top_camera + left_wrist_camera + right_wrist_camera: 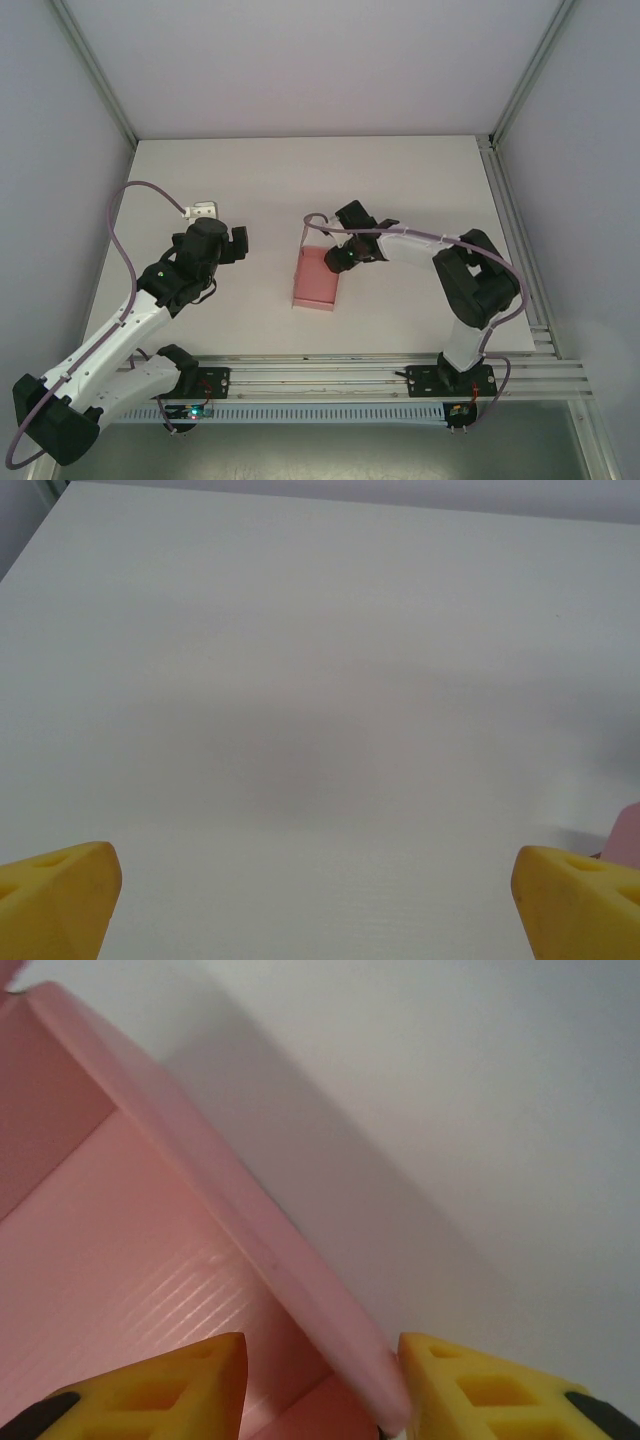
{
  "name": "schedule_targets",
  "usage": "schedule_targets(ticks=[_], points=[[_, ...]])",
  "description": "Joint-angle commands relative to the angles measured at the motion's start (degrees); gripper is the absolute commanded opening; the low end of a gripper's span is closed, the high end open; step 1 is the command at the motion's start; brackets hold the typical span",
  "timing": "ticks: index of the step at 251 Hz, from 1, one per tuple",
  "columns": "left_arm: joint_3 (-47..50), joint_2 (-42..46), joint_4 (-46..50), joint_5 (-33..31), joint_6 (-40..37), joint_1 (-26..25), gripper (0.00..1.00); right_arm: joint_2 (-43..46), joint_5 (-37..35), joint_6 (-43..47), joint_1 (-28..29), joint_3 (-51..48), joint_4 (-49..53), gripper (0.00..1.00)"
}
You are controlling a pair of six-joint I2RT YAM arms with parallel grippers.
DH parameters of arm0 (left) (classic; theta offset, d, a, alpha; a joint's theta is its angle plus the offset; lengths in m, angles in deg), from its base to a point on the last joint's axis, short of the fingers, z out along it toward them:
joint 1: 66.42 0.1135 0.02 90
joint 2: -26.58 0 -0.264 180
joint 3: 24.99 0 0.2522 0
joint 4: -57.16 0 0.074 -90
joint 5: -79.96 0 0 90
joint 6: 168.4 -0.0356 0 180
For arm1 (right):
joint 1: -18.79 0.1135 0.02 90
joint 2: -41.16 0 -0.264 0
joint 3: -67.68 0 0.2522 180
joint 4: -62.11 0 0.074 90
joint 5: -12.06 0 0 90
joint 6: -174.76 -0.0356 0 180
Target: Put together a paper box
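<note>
**A:** How many boxes are on the desk (400, 180)?

**B:** One. A single pink paper box (314, 280) lies around the middle of the desk, closer to the near edge than the far one.

**A:** And grippers?

**B:** Two. The right gripper (338, 258) is at the box's far right corner. Its two yellow fingers (170, 1390) stand astride a raised pink wall, one over the box's floor and one outside. The jaws stand at a middling width. There is a gap between the inner finger and the wall, so it isn't clamped.

**A:** The left one?

**B:** The left gripper (240, 243) hangs over bare desk toward the left edge, apart from the box. Its two fingers are spread wide with nothing between them.
</note>
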Motion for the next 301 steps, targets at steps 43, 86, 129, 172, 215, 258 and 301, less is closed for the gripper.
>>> schedule_targets(ticks=[43,86,129,172,215,258,301], points=[[0.03,-1.14,-0.94,-1.49,1.37,1.01,1.0,10.74,3.73,-11.84,6.53,-6.82,-2.36,0.49],[-1.04,-2.64,-1.29,-0.33,0.4,1.35,1.0,11.92,5.58,-15.04,10.87,-9.27,-5.36,0.5],[-1.22,-3.05,-2.55,2.48,-0.72,1.81,1.0,15.83,-1.86,-3.98,9.27,-7.44,-5.8,0.59],[0.37,-4.38,-5.57,8.51,-1.92,2.12,1.0,17.76,11.45,14.27,-3.38,-4.02,-10.73,0.69],[0.31,-5.58,-5.01,10.38,-1.99,2.46,1.0,14.1,34.23,53.4,-6.71,3.11,-0.58,0.93],[0.96,-4.77,-4.37,9.8,-2.21,2.72,1.0,4.19,40.54,68.11,-5.84,18.89,16.88,0.94],[0.94,-3.7,-2.5,8.88,-2.37,3.04,1.0,-6.1,35.54,74.68,-1.65,31.27,28.92,0.88]])
